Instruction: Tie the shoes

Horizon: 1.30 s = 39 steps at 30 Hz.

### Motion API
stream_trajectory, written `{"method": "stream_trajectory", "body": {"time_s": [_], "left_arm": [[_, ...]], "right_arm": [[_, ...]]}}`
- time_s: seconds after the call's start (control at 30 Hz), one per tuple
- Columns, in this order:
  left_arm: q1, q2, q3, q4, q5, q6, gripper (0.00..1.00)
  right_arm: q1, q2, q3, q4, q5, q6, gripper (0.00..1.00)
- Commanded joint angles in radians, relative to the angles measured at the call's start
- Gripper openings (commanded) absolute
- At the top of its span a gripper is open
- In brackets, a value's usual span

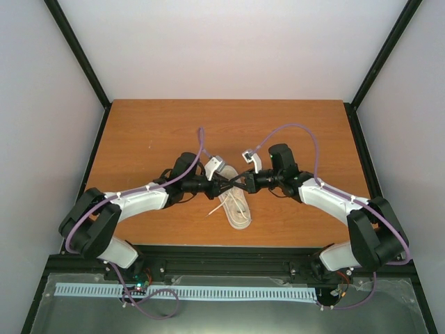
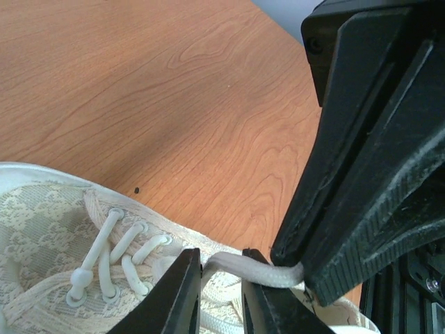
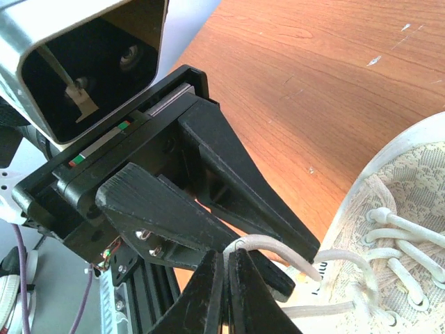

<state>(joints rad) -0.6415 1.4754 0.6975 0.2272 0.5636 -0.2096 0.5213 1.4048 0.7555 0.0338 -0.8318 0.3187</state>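
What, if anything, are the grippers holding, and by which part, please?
Only the right gripper pinches the lace so far: the left gripper is still closing and the right gripper is shut on one short loose stretch of it, close together over the sneaker.

Sneaker: cream, floral lace-pattern upper. Laces: plain off-white. Table: reddish-brown wood grain, a few small specks. Left gripper and right gripper: matte black. Arm shells white, joints black. Cables purple. Walls pale grey, frame black.
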Motion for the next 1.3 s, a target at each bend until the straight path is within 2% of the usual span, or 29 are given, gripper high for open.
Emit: {"method": "stream_trajectory", "body": {"time_s": [0.0, 0.17, 0.37, 0.4, 0.5, 0.57, 0.6, 0.67, 0.77, 0.97, 1.27], "left_arm": [[0.005, 0.014, 0.016, 0.082, 0.027, 0.002, 0.18], [0.006, 0.031, 0.022, 0.088, 0.043, -0.014, 0.01], [0.005, 0.006, -0.007, 0.086, 0.002, -0.04, 0.01], [0.005, 0.001, -0.016, 0.085, -0.007, -0.043, 0.01], [0.005, -0.011, -0.034, 0.079, -0.025, -0.053, 0.01], [0.005, -0.015, -0.044, 0.077, -0.026, -0.059, 0.01], [0.005, -0.016, -0.049, 0.078, -0.026, -0.062, 0.01], [0.005, -0.018, -0.053, 0.082, -0.025, -0.067, 0.01], [0.005, -0.021, -0.052, 0.084, -0.019, -0.073, 0.01], [0.005, -0.024, -0.05, 0.076, -0.021, -0.074, 0.01], [0.005, -0.017, -0.044, 0.081, -0.018, -0.082, 0.01]], "right_arm": [[0.002, -0.015, -0.008, 0.018, -0.035, -0.005, 0.03], [0.002, -0.014, -0.011, 0.018, -0.024, -0.005, 0.03], [0.001, -0.033, -0.015, 0.01, 0.013, 0.0, 0.06], [0.0, -0.038, -0.015, 0.003, 0.021, -0.002, 0.11], [0.0, -0.065, -0.014, -0.045, 0.075, -0.015, 0.47], [0.0, -0.1, -0.019, -0.097, 0.122, -0.036, 0.6], [0.001, -0.121, -0.021, -0.133, 0.159, -0.051, 0.62], [0.021, -0.168, -0.022, -0.243, 0.239, -0.107, 0.61], [0.061, -0.235, -0.045, -0.333, 0.293, -0.139, 0.55], [0.121, -0.303, -0.159, -0.288, 0.296, -0.072, 0.5], [0.194, -0.259, -0.159, -0.259, 0.379, -0.061, 0.38]]}}
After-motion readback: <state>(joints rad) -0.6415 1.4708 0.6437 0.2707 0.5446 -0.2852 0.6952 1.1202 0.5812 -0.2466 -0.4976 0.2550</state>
